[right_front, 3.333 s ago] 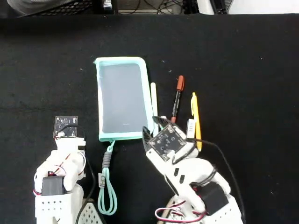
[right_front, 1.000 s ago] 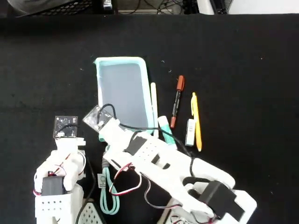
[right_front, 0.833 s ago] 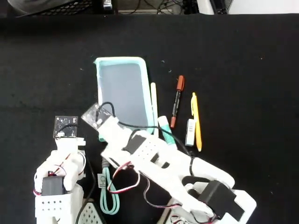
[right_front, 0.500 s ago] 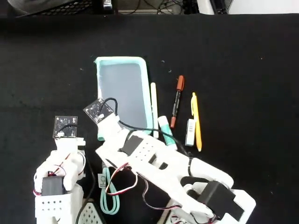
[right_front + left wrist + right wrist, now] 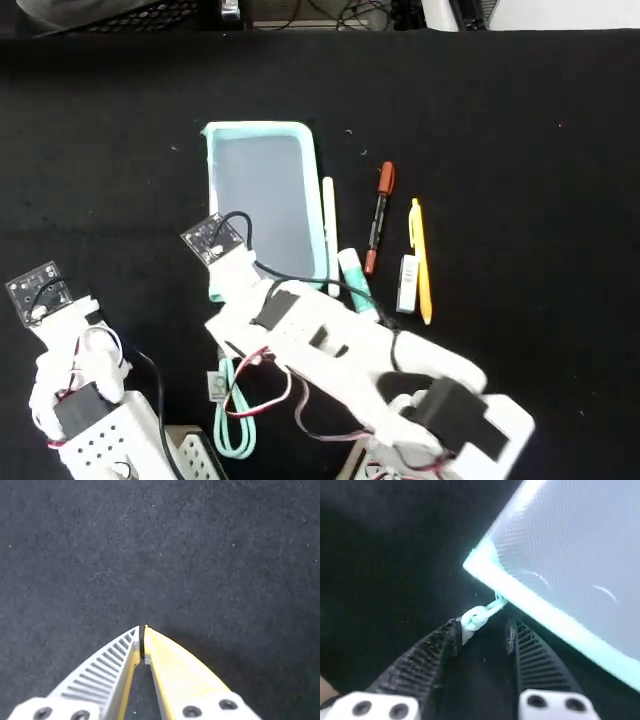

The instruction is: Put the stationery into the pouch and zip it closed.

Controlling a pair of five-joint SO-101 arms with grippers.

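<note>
Nearest the bases, your left gripper [image 5: 142,630] is clenched on nothing, its tips meeting over the bare black cloth table [image 5: 520,120], well apart from the work. The mint green cord loop [image 5: 232,420] lies beside it and runs up toward the pouch corner.

Your right gripper [image 5: 484,627] stands released at that corner. Its jaws straddle the pale mint knot [image 5: 474,617] of the cord, which rests against one finger and leaves a gap to the other.

Beyond it, the flat rectangular pouch [image 5: 262,200], grey mesh with a mint green border, lies flat and appears zipped.

To its side, all outside it, lie:
- a mint highlighter [image 5: 356,280], partly under the arm;
- a slim white stick [image 5: 328,225], just beside the pouch edge;
- an orange-capped marker [image 5: 379,215];
- a small white block [image 5: 407,283], touching or nearly touching a yellow pen [image 5: 419,255].

Judgement: the step in hand is taking the pull cord to open the pouch. Recommendations:
- Centre the knot between the jaws before you close, or it may slip out sideways.
- Draw along the zip line, low and straight.
- Bring the left gripper in to pin the pouch, since a light pouch is likely to slide on the cloth.
</note>
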